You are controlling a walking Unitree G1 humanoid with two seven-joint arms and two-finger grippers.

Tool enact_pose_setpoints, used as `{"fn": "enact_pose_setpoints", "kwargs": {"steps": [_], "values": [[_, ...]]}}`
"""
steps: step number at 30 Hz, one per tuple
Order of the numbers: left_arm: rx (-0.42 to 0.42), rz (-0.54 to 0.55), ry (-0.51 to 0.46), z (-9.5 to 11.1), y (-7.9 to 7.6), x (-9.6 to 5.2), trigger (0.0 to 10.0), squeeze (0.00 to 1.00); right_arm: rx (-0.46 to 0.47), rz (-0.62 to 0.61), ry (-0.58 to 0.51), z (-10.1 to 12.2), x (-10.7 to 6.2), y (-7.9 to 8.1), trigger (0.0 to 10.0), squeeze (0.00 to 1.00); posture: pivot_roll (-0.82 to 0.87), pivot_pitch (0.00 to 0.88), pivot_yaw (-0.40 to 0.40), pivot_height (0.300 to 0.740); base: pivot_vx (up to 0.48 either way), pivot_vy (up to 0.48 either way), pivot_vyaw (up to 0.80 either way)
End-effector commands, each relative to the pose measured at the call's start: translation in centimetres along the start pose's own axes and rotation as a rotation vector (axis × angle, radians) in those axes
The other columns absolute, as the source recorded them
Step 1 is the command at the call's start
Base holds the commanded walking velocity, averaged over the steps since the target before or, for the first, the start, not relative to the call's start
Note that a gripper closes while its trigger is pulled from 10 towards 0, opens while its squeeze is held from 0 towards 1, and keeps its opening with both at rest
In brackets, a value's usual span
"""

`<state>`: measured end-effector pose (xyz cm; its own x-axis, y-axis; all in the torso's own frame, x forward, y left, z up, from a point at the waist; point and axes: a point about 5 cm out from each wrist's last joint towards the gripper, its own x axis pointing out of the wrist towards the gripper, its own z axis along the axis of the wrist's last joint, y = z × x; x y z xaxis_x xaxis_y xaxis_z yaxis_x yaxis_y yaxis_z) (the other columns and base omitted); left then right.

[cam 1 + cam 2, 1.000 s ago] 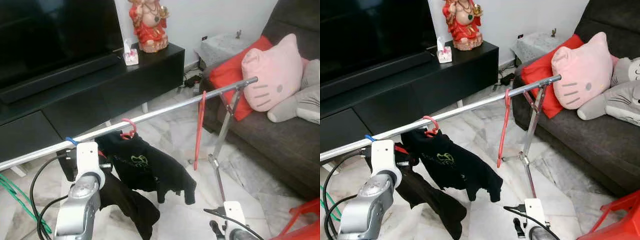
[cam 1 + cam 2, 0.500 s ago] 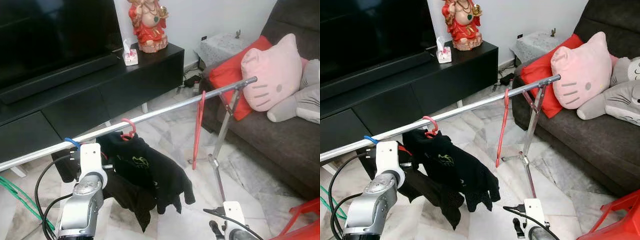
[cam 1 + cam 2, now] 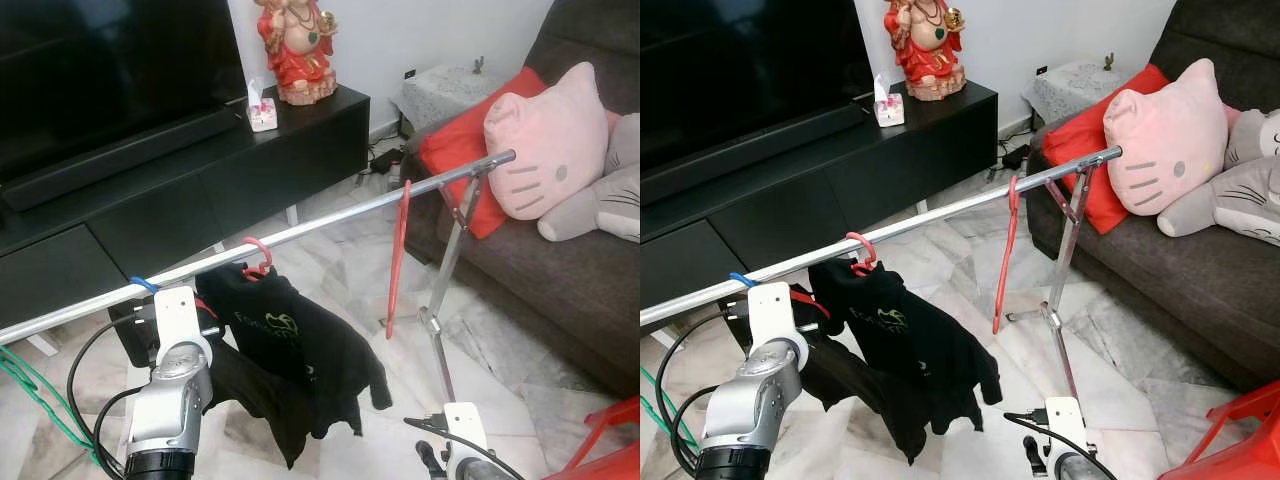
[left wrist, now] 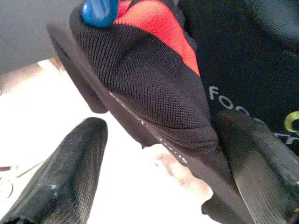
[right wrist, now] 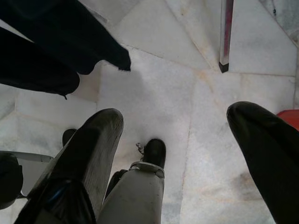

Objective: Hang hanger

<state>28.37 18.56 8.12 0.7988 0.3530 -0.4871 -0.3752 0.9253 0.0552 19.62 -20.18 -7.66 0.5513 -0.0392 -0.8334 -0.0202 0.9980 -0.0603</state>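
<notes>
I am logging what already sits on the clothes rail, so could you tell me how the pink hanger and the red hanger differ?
The pink hanger carries a black garment; the red hanger is bare. The pink hanger sits about mid-rail, near the left gripper, while the red hanger hangs nearer the rail's stand end by the sofa. The red hanger shows edge-on as a thin strip; of the pink hanger just the hook shows. Both are hooked over the same rail.

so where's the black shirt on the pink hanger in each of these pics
Left eye view: black shirt hangs below the silver rail, left of centre, beside the left gripper.
Right eye view: same shirt, lower left of centre.
Left wrist view: dark fabric with pale lettering at the right, behind the right finger.
Right wrist view: dark cloth above the marble floor.
Shared landmark in the two eye views: the bare red hanger.
</notes>
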Motion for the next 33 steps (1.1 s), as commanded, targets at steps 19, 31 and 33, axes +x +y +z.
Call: {"fn": "enact_pose_setpoints", "kwargs": {"steps": [19, 31, 33], "values": [[-0.214, -0.051, 0.091, -1.3, -1.0, 1.6, 0.0, 0.00, -0.012, 0.013, -0.006, 0.3, 0.1, 0.4, 10.0, 0.00, -0.13, 0.000, 0.107, 0.732, 0.000, 0.000, 0.00], [-0.206, -0.011, 0.084, -1.6, -0.6, 2.0, 0.0, 0.00, -0.017, 0.017, -0.005, 0.4, 0.1, 0.4, 10.0, 0.00, -0.13, 0.000, 0.104, 0.732, 0.000, 0.000, 0.00], [-0.206, -0.011, 0.083, -1.6, -0.6, 2.0, 0.0, 0.00, -0.018, 0.018, -0.005, 0.4, 0.1, 0.4, 10.0, 0.00, -0.13, 0.000, 0.104, 0.732, 0.000, 0.000, 0.00]]}}
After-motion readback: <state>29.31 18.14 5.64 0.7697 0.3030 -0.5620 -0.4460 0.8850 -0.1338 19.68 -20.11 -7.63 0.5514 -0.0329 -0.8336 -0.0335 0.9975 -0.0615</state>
